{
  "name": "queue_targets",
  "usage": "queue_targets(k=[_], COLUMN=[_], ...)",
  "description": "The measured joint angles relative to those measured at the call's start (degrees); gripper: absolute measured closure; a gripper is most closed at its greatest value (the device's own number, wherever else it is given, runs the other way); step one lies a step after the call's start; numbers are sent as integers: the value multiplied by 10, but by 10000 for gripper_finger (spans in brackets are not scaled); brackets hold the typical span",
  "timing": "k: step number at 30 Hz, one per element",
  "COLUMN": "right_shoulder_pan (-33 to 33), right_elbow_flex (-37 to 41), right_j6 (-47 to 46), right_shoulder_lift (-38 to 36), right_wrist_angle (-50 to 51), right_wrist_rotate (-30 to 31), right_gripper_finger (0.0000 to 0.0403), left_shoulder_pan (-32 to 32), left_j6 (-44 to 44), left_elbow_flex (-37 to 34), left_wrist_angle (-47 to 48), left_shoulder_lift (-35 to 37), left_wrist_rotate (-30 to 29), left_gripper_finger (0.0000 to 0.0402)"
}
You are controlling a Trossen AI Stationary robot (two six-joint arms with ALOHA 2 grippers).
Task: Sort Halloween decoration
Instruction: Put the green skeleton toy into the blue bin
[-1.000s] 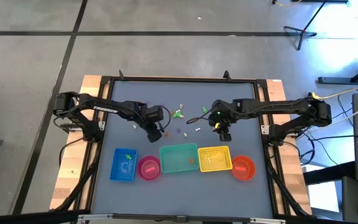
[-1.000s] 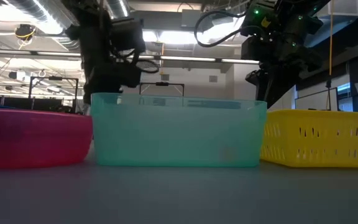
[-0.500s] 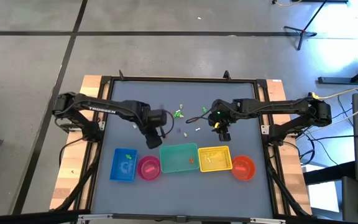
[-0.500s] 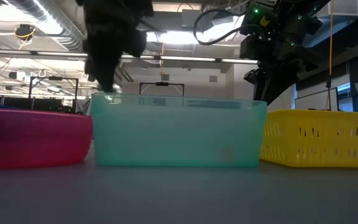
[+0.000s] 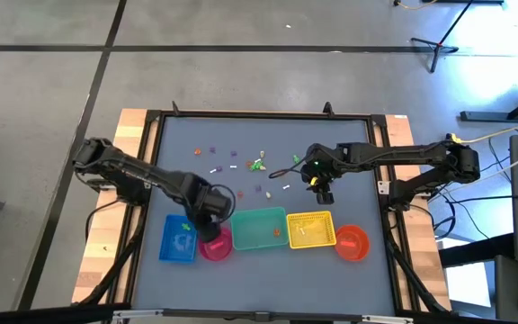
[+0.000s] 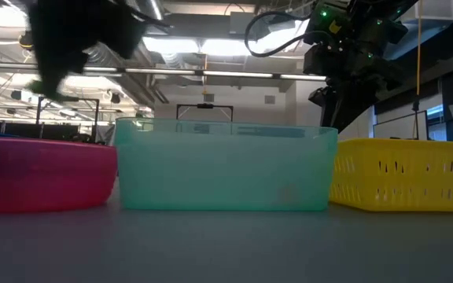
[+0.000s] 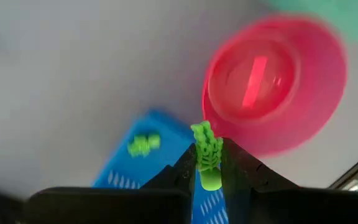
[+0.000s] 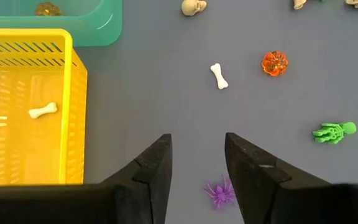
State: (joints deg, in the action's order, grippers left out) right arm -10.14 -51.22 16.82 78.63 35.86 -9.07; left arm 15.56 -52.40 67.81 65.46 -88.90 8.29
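Currently the left end effector (image 7: 209, 163) is clenching a green skeleton trinket (image 7: 207, 152), long axis standing up out of the fingertips, roughly in line with the fingers. In the high view the left end effector (image 5: 210, 227) is hovering at the seam between the blue basket (image 5: 179, 239) and the pink bowl (image 5: 216, 245), just beside both.

Key relation: in the left wrist view the blue basket (image 7: 143, 167) is lying directly behind the trinket and already holding a green piece (image 7: 143, 145), while the pink bowl (image 7: 277, 96) is sitting off to one side. So the drop, as I read it, is needing a short shift toward the blue basket, away from the pink bowl. Risk: release over the shared edge and it is bouncing into the wrong one.

Right end effector (image 8: 196, 180) is waiting with fingers spread and nothing between them, above the tabletop (image 5: 349, 157) just behind the yellow basket (image 8: 23, 106). A purple spider (image 8: 219, 192) is lying just ahead of its fingertips, a white bone (image 8: 219, 76) and orange pumpkin (image 8: 275, 63) farther out, a green skeleton (image 8: 333, 132) off to the side. Right arm is clearly nearer to those loose pieces.
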Motion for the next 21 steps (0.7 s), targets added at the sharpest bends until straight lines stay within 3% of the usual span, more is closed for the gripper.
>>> queue_targets(k=[12, 21], right_shoulder_pan=[0, 0], right_elbow_flex=[0, 0], right_j6=[0, 0], right_shoulder_lift=[0, 0], right_wrist_angle=[0, 0], right_wrist_rotate=[0, 0], right_gripper_finger=[256, 256], left_shoulder_pan=[112, 175], left_j6=[-136, -210], left_elbow_flex=[0, 0], left_wrist_angle=[48, 48], left_shoulder_lift=[0, 0], left_wrist_rotate=[-5, -77], left_gripper_finger=[362, 362])
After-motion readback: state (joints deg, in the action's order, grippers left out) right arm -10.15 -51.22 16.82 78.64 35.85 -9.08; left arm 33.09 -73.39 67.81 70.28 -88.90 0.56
